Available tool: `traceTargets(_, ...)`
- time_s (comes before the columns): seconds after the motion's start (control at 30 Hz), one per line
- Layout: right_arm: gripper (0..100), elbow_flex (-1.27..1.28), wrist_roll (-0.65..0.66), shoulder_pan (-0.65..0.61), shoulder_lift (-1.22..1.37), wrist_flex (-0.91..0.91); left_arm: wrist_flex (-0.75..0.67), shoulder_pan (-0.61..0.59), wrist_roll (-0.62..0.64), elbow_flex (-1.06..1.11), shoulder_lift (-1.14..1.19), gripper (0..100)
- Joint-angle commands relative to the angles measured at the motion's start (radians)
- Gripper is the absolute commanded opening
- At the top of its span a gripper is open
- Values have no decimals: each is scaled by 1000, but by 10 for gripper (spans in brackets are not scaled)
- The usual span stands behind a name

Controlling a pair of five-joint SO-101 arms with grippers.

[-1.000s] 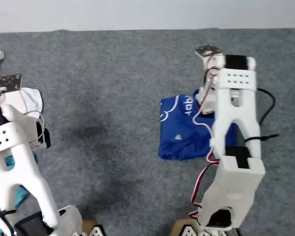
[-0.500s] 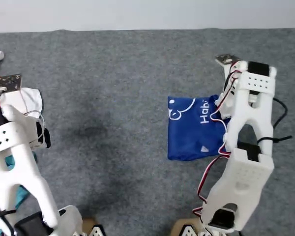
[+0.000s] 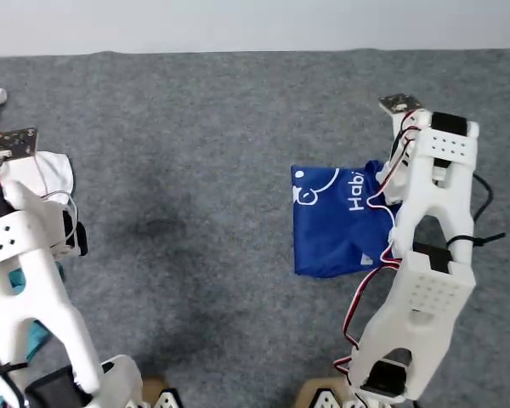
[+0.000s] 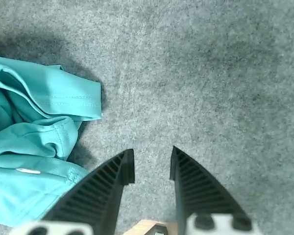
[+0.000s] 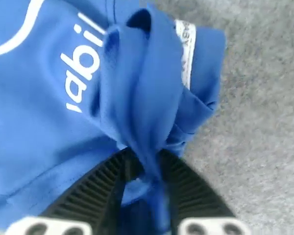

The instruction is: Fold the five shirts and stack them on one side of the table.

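Right fingers (image 5: 88,196) let go of the soft, limp blue shirt (image 3: 336,225) at its bunched 2 o'clock corner; left fingers (image 4: 105,188) part-open, empty.

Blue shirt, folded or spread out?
Partly folded: the blue shirt lies as a compact rectangle, one bunched edge loose between the right gripper's opening fingers.

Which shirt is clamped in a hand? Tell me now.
None; the right hand is letting go of the blue shirt. The teal shirt lies loose beside the open left hand; the white shirt is held by neither.
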Motion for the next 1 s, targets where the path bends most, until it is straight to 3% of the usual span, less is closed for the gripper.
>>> traceTargets(0.0, 240, -12, 3, 30, -102, 39, -14, 9, 9, -36, -28, 137)
traceTargets(0.2, 241, -12, 3, 65, -248, 59, -14, 9, 9, -36, -28, 137)
traceTargets(0.4, 239, 6, 2, 51, -369, 213, -15, 11, 9, -35, -26, 137)
traceTargets(0.5, 182, 87, -80, 36, -410, 211, -14, 11, 9, -35, -26, 137)
traceTargets(0.7, 18, 235, -196, -151, -427, 208, -14, 11, 9, -35, -26, 137)
traceTargets(0.97, 9, 296, -321, -306, -420, 163, -15, 11, 11, -35, -26, 137)
